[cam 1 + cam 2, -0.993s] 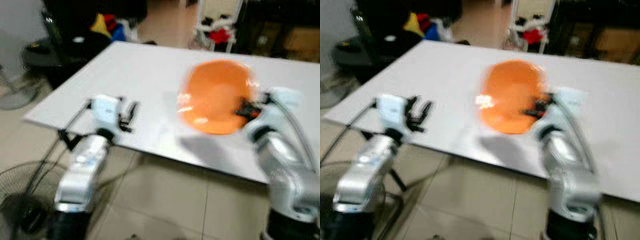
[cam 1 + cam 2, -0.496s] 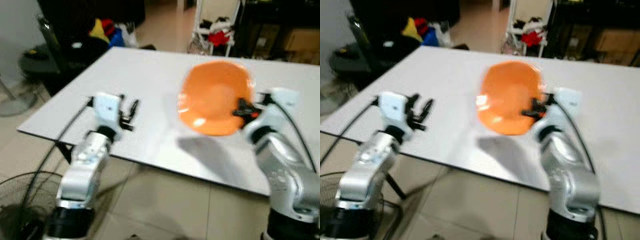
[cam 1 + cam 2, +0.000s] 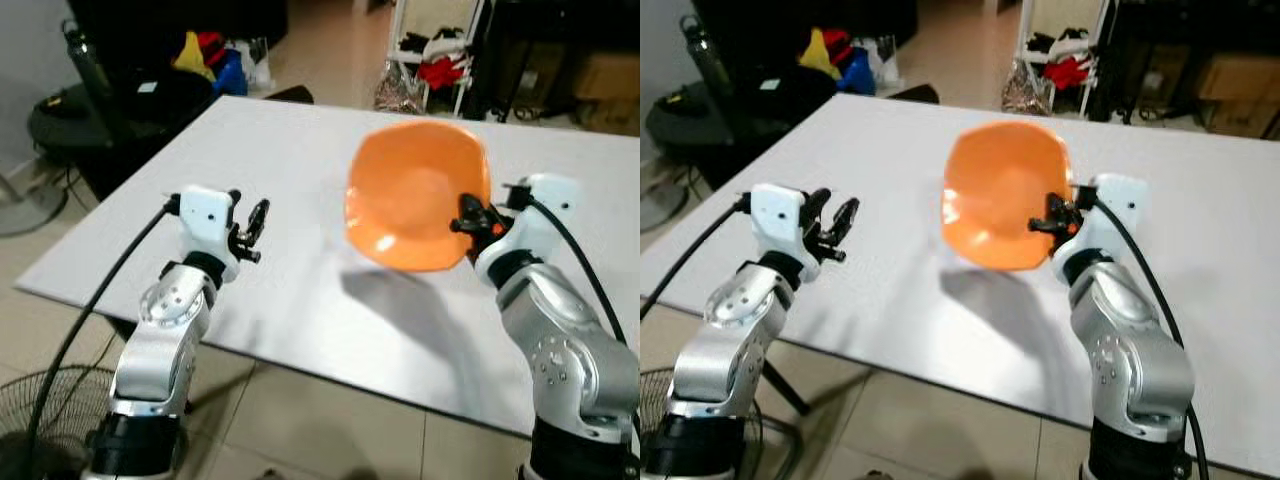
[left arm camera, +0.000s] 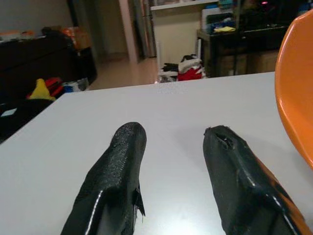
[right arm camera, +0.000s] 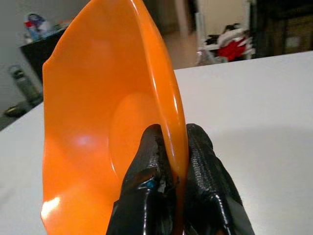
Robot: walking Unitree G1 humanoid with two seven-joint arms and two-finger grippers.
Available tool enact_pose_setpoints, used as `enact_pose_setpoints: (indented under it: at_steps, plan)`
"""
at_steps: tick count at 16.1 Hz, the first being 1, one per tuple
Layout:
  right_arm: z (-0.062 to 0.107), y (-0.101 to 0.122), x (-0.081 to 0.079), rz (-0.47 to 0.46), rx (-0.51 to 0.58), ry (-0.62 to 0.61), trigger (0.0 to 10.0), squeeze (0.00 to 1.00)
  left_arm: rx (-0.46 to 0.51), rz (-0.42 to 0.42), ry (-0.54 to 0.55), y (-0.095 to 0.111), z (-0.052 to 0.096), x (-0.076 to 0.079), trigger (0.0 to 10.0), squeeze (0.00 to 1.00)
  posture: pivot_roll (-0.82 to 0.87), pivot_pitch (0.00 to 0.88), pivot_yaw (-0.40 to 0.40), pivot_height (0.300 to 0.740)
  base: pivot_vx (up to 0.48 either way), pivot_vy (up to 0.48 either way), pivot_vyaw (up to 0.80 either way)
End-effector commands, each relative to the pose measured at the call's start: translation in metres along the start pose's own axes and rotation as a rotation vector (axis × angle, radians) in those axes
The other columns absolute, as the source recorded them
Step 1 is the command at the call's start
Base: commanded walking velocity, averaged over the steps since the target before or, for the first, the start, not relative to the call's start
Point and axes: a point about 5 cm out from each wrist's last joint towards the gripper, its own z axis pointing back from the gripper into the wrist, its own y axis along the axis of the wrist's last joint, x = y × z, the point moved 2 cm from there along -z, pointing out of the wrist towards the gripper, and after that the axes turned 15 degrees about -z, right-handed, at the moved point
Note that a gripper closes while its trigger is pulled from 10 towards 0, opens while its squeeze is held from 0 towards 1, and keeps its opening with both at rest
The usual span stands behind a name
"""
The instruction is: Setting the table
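Observation:
An orange squarish bowl [image 3: 415, 195] hangs tilted above the white table [image 3: 280, 140], casting a shadow on it. My right gripper [image 3: 470, 217] is shut on the bowl's right rim; in the right wrist view its fingers [image 5: 146, 196] pinch the rim of the bowl [image 5: 98, 127]. My left gripper [image 3: 255, 225] hovers open over the table's front left part, with nothing between its fingers [image 4: 117, 166]. The bowl's edge [image 4: 293, 98] shows off to that gripper's side.
A black round chair [image 3: 90, 110] with bright clutter [image 3: 205, 50] stands beyond the table's far left corner. A white rack with red cloth [image 3: 440, 65] and dark shelves stand behind. A fan [image 3: 40, 420] sits on the tiled floor at the front left.
The camera has shifted and the picture has sharpened. The bowl stays held in my right gripper, now slightly further left over the table. My left gripper stays open.

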Motion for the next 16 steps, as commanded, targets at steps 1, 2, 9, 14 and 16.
enact_pose_setpoints:
  at_steps: [1,2,9,14,16]
  plan:
    - [0.0017,0.0117,0.0034,0.006,0.049,-0.013,10.0,0.00,0.016,0.001,-0.014,0.0037,-0.0010,0.0044,10.0,0.00,0.01,0.000,0.058,0.727,0.352,0.000,0.00]
    - [0.0017,0.0117,0.0033,0.006,0.049,-0.013,10.0,0.00,0.017,0.001,-0.013,0.0039,-0.0007,0.0043,10.0,0.00,0.01,0.000,0.058,0.727,0.356,0.000,0.00]
    - [0.0017,0.0113,0.0032,0.016,0.049,-0.015,10.0,0.00,0.019,0.001,-0.014,0.0045,-0.0021,0.0048,10.0,0.00,0.00,0.000,0.060,0.727,0.352,0.000,0.00]
    - [0.0012,0.0100,0.0017,0.012,0.045,-0.009,10.0,0.00,0.017,-0.001,-0.013,0.0042,-0.0029,0.0039,10.0,0.00,0.00,0.000,0.062,0.727,0.349,0.000,0.00]
    - [0.0006,0.0100,0.0021,0.012,0.043,-0.010,10.0,0.00,0.010,-0.019,0.005,0.0035,-0.0037,0.0029,10.0,0.00,0.00,0.000,0.064,0.727,0.167,0.000,0.00]
